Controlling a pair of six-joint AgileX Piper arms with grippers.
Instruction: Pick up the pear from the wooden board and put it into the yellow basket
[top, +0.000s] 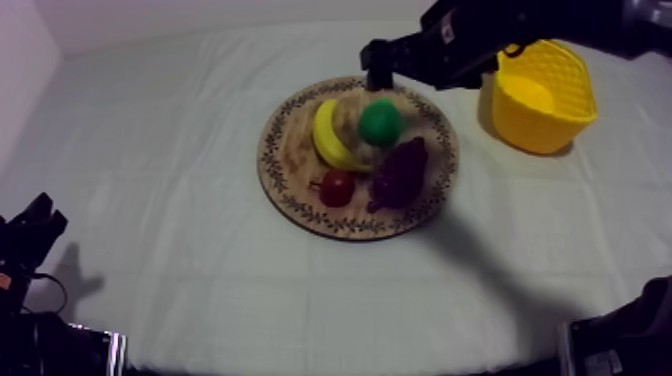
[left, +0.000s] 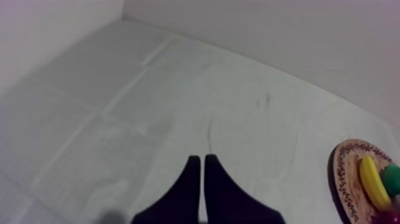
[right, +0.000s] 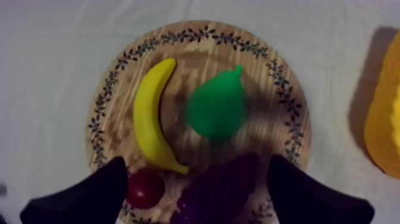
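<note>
The green pear (top: 380, 122) is over the middle of the round wooden board (top: 290, 190), beside the banana (top: 327, 135); it looks smeared, and I cannot tell whether it rests on the wood. My right gripper (top: 378, 75) hangs over the board's far rim, open. From the right wrist, its fingers (right: 95, 193) stand wide apart with the pear (right: 217, 109) free beyond them, touching neither. The yellow basket (top: 540, 95) stands right of the board. My left gripper (top: 35, 225) sits low at the left; its fingers (left: 199, 159) lie together as a wedge over bare cloth.
The board also holds a bunch of dark grapes (top: 400, 172) and a small red fruit (top: 337, 187) at its near side. The right arm reaches in above the basket's left edge. Open cloth lies left of and in front of the board.
</note>
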